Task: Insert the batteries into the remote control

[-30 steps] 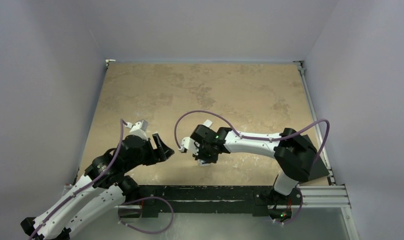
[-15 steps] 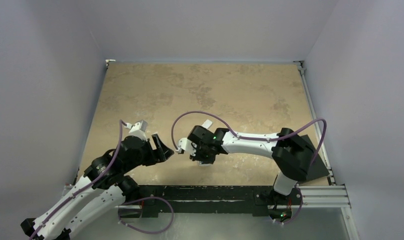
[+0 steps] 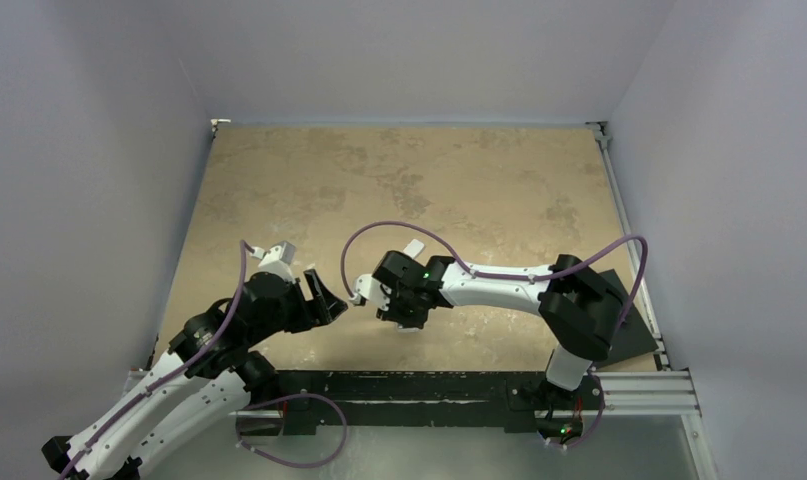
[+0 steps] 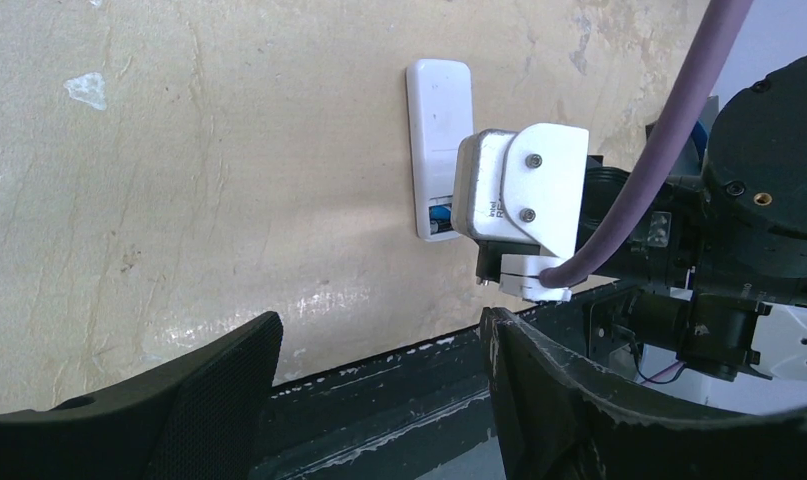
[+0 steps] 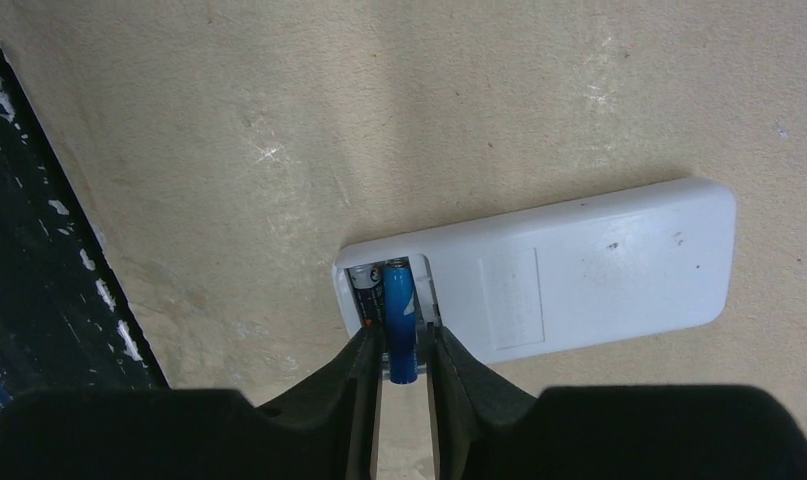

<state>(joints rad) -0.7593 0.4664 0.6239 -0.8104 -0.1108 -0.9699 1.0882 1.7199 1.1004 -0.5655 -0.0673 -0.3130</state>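
Note:
The white remote control point(image 5: 579, 270) lies back up on the table, its battery bay open at the end near my right gripper. The dark battery point(image 5: 366, 292) lies in the bay. The blue battery point(image 5: 400, 325) has its far end in the bay beside it, and its near end sticks out past the remote's edge. My right gripper point(image 5: 401, 345) is slightly open round that near end. In the left wrist view the remote point(image 4: 437, 130) shows beside the right wrist, with blue at its near end. My left gripper point(image 4: 381, 330) is open and empty over the table's front edge.
The black front rail point(image 4: 379, 390) runs just below the left fingers. In the top view the two grippers point(image 3: 329, 300) point(image 3: 404, 318) face each other near the table's front edge. A small white piece point(image 3: 413, 247) lies behind the right wrist.
The right wrist has shifted slightly to the left, toward the left gripper. The left arm has barely moved.

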